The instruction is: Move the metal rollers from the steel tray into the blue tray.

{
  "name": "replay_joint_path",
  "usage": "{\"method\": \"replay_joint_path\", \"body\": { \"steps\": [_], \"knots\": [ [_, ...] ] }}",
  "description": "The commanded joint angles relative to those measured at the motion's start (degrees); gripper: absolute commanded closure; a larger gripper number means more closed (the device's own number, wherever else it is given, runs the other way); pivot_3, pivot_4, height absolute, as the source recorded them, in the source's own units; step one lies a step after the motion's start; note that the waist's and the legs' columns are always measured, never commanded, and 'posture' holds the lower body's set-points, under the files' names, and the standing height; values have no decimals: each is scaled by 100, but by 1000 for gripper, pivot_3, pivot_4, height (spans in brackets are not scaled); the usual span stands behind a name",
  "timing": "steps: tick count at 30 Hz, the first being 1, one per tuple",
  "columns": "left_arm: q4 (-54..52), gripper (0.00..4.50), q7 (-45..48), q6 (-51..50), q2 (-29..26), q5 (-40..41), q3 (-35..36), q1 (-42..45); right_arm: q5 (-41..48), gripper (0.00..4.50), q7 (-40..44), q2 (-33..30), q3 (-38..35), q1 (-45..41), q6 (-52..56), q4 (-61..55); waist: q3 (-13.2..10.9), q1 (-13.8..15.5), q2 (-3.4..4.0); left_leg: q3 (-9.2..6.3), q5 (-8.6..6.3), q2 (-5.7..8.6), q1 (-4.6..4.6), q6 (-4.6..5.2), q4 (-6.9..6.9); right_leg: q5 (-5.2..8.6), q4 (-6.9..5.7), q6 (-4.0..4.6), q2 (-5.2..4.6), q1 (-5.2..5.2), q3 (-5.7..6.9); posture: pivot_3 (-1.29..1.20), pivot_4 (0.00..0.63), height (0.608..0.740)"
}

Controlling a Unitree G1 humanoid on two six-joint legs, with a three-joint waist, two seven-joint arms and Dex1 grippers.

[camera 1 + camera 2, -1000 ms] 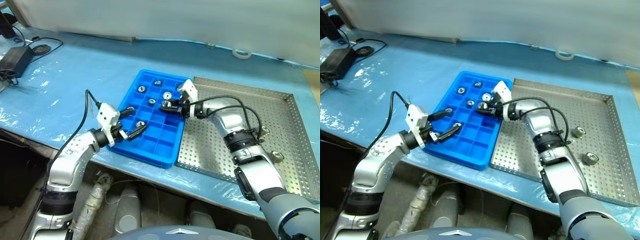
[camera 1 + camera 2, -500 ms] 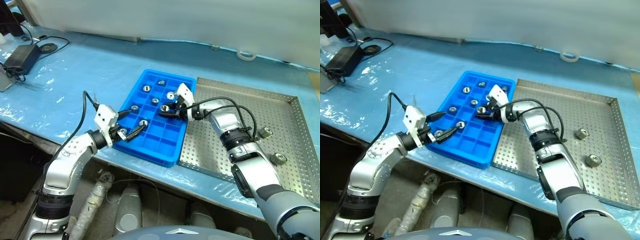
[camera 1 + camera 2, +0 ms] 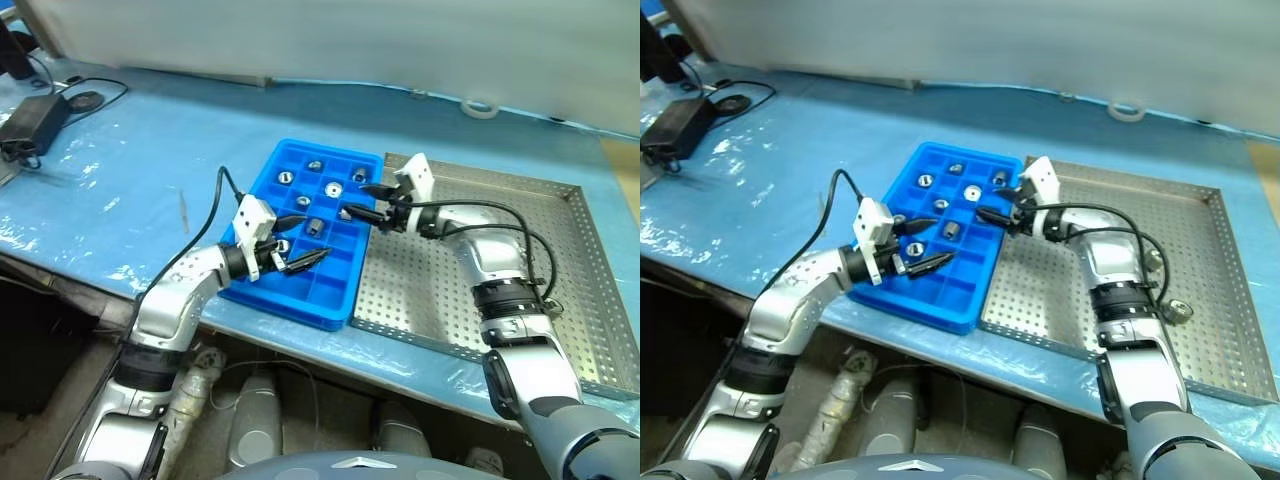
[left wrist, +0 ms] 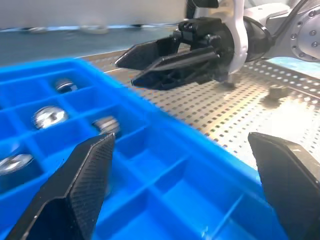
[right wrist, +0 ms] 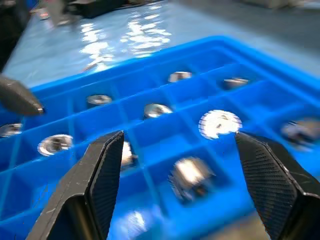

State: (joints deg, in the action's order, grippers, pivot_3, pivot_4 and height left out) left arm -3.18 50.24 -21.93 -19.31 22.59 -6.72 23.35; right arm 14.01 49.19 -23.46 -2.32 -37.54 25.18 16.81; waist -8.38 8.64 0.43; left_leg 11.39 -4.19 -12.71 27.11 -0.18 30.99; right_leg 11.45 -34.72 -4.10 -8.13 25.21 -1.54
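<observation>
Overhead, a table covered in light blue plastic sheeting (image 3: 150,150) carries two trays that touch side by side. Larger of the two is the steel tray (image 3: 560,260), square and perforated, on the robot's right. To its left sits the blue tray (image 3: 310,225), a plastic grid of small square compartments. Several metal rollers (image 3: 314,226) lie one to a compartment in the blue tray's far and middle rows, and two more rest on the steel tray's floor beside the right forearm (image 3: 1181,310). The left gripper (image 3: 300,240) hovers low over the near part of the blue tray, fingers spread wide and holding nothing. The right gripper (image 3: 362,202) hangs over the blue tray's right edge where it meets the steel tray, pointing toward the left gripper, its fingers parted and empty. A black power adapter (image 3: 24,122) with its cable lies at the table's far left
</observation>
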Motion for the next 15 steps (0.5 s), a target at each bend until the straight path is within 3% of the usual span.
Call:
{"method": "replay_joint_path", "body": {
  "steps": [1, 10, 15],
  "knots": [
    [622, 0, 455, 352, 260, -30, -252, 553, 194, 807, -481, -355, -581, 509, 336, -919, -1, -79, -2, 2, 0, 0, 1, 0, 1, -2, 3, 3, 1, 1, -2, -108, 150, 740],
    [1882, 0, 1187, 889, 718, -203, -509, 1358, 108, 807, -1691, -698, -1337, 1481, 875, -1866, -2, -650, -4, 18, -2, -3, -1, 8, 6, -9, 17, 18, 6, 8, -19, -294, 150, 740],
    [2278, 0, 1434, 1072, 891, -300, -561, 1579, -37, 807, -2408, -659, -1500, 1645, 1144, -1806, -3, -781, -5, 22, -6, -3, -2, 14, 12, -1, 20, 6, 7, 8, -24, -325, 150, 740]
  ]
}}
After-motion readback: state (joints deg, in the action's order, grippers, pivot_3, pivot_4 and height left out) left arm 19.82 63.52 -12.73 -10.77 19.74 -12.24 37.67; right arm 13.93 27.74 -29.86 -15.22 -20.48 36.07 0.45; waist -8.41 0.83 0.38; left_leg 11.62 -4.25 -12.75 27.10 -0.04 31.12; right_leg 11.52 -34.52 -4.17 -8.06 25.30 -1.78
